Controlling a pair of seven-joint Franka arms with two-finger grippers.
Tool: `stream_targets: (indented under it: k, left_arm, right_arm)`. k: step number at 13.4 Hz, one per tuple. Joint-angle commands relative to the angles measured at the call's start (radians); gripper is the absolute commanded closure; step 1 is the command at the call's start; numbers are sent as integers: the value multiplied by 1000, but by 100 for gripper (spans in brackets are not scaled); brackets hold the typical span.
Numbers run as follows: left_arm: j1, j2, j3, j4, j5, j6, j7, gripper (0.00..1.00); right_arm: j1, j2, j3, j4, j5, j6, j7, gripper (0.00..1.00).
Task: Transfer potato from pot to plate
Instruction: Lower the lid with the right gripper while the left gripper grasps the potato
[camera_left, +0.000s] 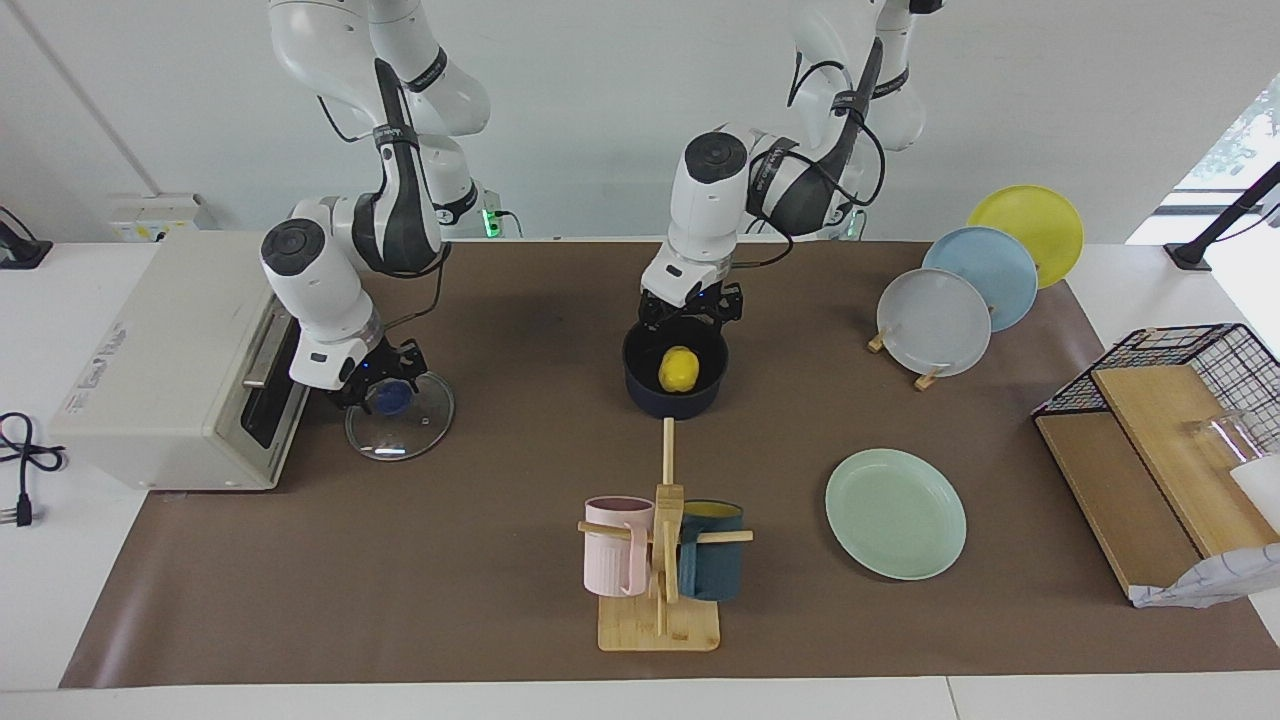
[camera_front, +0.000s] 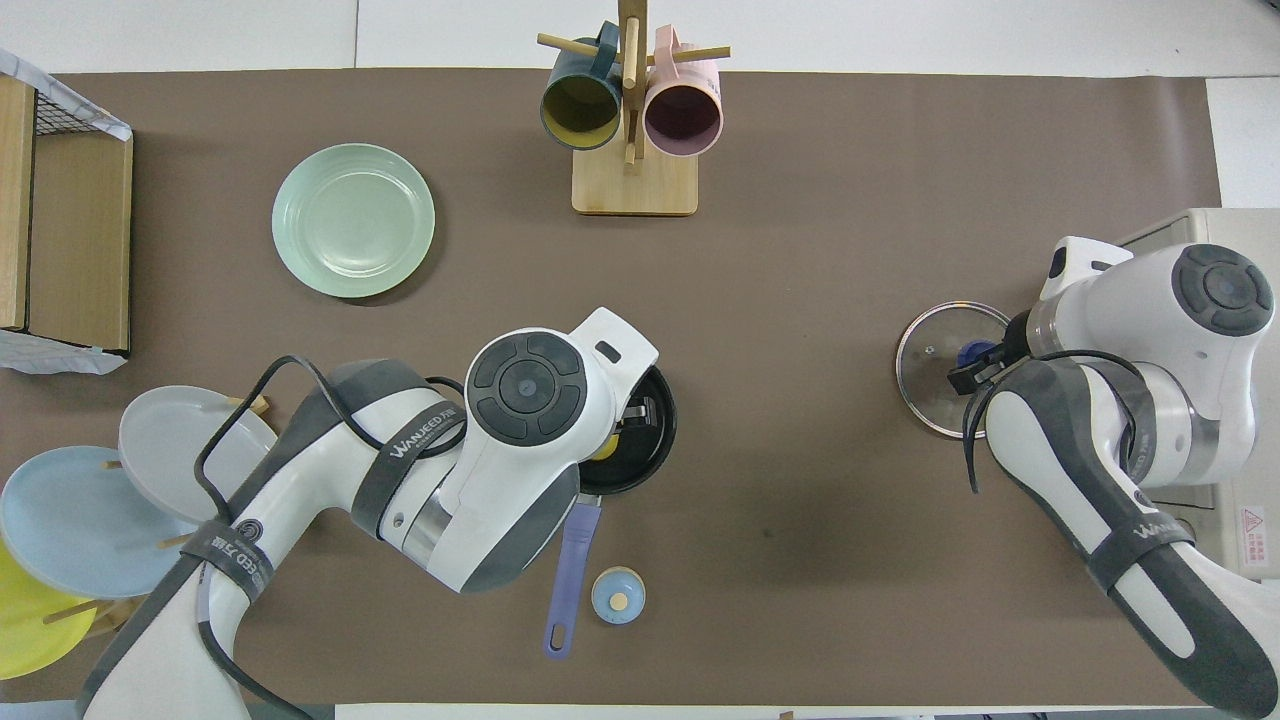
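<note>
Potato (camera_left: 678, 369) low in the pot (camera_left: 668, 402), left gripper (camera_left: 690, 312) wide open just over the pot's rim. Risk: fingertip striking the rim, or off-centre pinch squeezing the smooth lump out, well apart from the plate (camera_left: 895, 513). Right gripper (camera_left: 385, 385) waiting at the glass lid (camera_left: 422, 425), grip impossible to tell.

Potato (camera_front: 604, 447) mostly under the left arm overhead; right pincer (camera_left: 385, 383) state perhaps unreadable.

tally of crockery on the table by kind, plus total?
Plates: 4 (mint-green plate, grey-white plate, light blue plate, yellow plate)
Mugs: 2 (pink mug, teal mug)
Pots: 1 (pot, holding the potato)
Lids: 1 (glass lid)
Total: 8
</note>
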Motion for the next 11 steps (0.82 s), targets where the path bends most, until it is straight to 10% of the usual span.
stream_targets:
  k: [1, 11]
  left_arm:
    - [-31, -20, 18, -60, -6, 67, -22, 0]
    - [-54, 50, 21, -86, 71, 185, -125, 0]
  right_arm:
    - [-11, -22, 9, 3, 18, 1, -7, 0]
    - [25, -88, 16, 433, -5, -559, 330, 0]
